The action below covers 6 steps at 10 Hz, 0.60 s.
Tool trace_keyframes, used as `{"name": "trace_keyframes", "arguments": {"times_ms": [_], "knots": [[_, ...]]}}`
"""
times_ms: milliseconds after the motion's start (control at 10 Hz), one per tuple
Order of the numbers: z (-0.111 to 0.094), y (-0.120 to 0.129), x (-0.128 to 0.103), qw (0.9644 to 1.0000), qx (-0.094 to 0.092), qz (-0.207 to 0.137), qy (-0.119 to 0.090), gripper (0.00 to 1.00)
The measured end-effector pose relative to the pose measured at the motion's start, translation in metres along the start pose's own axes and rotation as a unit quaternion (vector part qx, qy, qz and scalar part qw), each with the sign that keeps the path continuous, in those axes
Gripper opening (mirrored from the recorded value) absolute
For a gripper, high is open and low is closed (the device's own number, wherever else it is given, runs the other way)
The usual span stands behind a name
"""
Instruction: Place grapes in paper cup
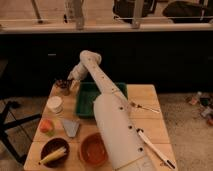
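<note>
The grapes (63,87) are a small dark bunch at the far left corner of the wooden table (145,120). My gripper (66,85) is down right at them, at the end of the white arm (107,107) that reaches across the table. It hides part of the bunch. The paper cup (54,104) is a short white cup that stands upright just in front of the grapes, near the table's left edge.
A green tray (89,102) lies right of the cup, partly under the arm. At the front left are an orange-red fruit (46,125), a grey wedge (71,127), a dark bowl (54,150) holding something yellow, and an orange bowl (93,149). A fork (145,106) and a long utensil (155,148) lie on the right.
</note>
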State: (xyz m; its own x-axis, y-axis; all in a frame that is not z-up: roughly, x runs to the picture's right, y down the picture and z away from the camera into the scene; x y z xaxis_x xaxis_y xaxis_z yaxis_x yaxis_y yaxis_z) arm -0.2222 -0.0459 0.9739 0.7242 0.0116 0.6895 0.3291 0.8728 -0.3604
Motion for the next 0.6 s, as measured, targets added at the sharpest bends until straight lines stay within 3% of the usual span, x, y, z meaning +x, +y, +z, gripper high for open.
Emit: {"name": "trace_keyframes", "arguments": {"times_ms": [200,400,600], "knots": [[-0.0022,0.0005,-0.0003,1.0000,0.003,0.000,-0.003,0.19],[-0.0038,0.0010,-0.0006,1.0000,0.005,0.000,-0.006,0.02],[-0.0054,0.0008,-0.0016,0.9999,0.006,-0.001,-0.009,0.00]]}}
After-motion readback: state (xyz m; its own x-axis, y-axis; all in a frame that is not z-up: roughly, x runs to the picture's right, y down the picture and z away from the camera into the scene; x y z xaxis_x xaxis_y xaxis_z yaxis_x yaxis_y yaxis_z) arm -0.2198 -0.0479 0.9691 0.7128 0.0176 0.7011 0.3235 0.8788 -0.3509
